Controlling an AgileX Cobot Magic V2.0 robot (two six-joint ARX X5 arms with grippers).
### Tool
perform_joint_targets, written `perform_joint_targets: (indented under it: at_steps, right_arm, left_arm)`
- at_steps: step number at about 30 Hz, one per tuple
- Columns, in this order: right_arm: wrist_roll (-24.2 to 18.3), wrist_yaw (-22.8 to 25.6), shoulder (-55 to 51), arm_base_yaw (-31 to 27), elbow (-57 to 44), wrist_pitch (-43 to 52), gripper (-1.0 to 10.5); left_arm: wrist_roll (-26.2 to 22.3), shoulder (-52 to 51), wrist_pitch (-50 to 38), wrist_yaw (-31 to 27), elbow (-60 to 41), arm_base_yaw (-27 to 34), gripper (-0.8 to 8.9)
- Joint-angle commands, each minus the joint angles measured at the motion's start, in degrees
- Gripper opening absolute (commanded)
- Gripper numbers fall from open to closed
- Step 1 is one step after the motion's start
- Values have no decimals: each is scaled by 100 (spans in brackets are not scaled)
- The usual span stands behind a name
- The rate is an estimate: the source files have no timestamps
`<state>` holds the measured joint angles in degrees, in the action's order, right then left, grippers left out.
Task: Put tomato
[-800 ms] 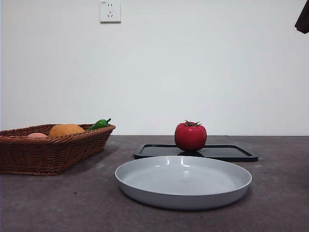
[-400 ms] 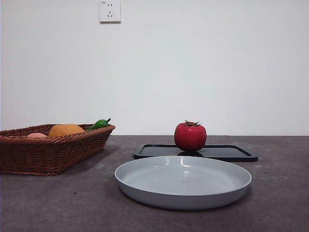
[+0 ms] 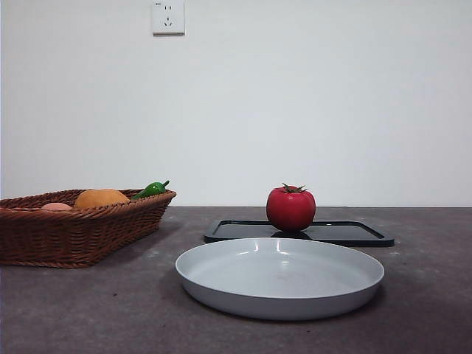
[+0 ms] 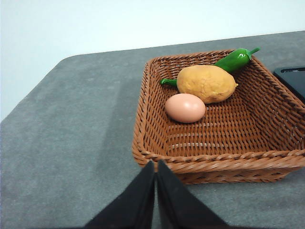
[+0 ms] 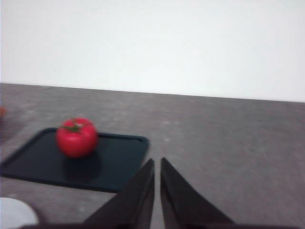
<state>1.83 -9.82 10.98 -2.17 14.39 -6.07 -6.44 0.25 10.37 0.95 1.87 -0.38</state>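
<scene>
Right tool (image 5: 157, 162) hangs clear of the worktop (image 3: 88, 310), its jaws together and holding nothing; left tool (image 4: 156, 164), likewise closed and empty, waits by the basket (image 4: 152, 119); tomato (image 3: 290, 209) sits on the black tray (image 3: 354, 234), untouched beyond the empty grey plate (image 3: 221, 291); judging by this, the placing looks done on the tray, or everything remains if the plate is meant.

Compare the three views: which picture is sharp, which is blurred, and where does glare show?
Right wrist view: soft and blurred all over, round red tomato smeared on the flat black tray. Left wrist view: crisp brown wicker basket weave. Front view: sharp, with small glints on the shallow grey plate.
</scene>
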Motion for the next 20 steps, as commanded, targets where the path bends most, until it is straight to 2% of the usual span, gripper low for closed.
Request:
perform_joint_targets:
  at_steps: [1, 4, 11, 20]
  right_arm:
    - [122, 264, -317, -46, -376, 142, 13]
    - [160, 409, -638, -70, -748, 144, 13]
    - [367, 407, -1051, -70, -1346, 175, 13]
    - [422, 387, -1078, -70, -1379, -389, 13]
  left_arm:
    - [52, -7, 44, -15, -118, 9, 7]
    - [52, -7, 44, -15, -118, 9, 8]
    - [52, -7, 44, -15, -118, 11, 7]
    - [52, -7, 44, -15, -118, 9, 8]
